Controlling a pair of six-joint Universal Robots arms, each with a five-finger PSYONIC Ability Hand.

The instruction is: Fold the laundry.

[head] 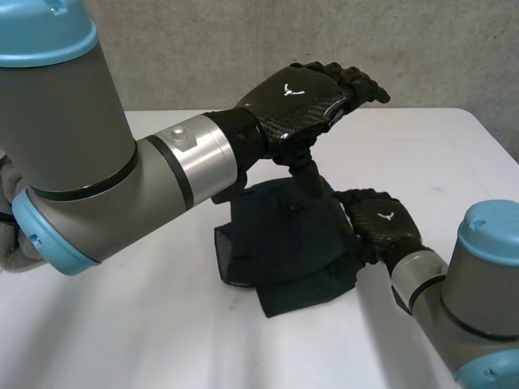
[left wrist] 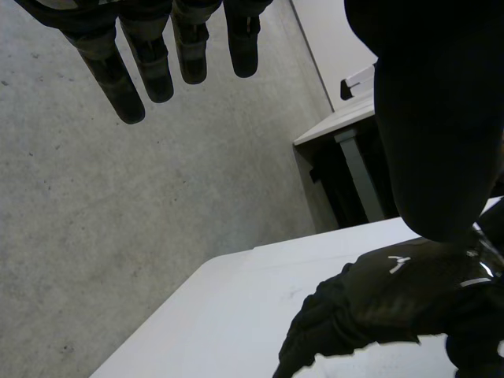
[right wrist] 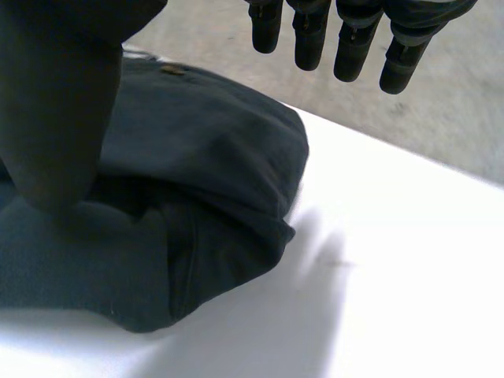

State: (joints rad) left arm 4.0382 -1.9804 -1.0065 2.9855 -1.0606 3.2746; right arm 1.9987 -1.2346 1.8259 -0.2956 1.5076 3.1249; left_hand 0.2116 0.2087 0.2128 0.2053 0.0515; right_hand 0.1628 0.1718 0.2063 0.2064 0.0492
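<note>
A dark navy garment (head: pixel 276 243) lies folded into a thick bundle in the middle of the white table (head: pixel 122 332). My left hand (head: pixel 300 93) hovers above the bundle's far side with fingers straight and its thumb pointing down toward the cloth's top. In the left wrist view its fingers (left wrist: pixel 150 63) hold nothing. My right hand (head: pixel 381 223) rests at the bundle's right edge, open. In the right wrist view the garment (right wrist: pixel 213 157) lies under the palm, the fingers (right wrist: pixel 346 39) reach out past its edge, and the thumb sits on the cloth. The right hand (left wrist: pixel 394 291) also shows below my left palm.
A pile of grey cloth (head: pixel 8 211) sits at the table's left edge behind my left arm. A concrete wall stands behind the table. Another desk (left wrist: pixel 346 118) stands against that wall beyond the table's right end.
</note>
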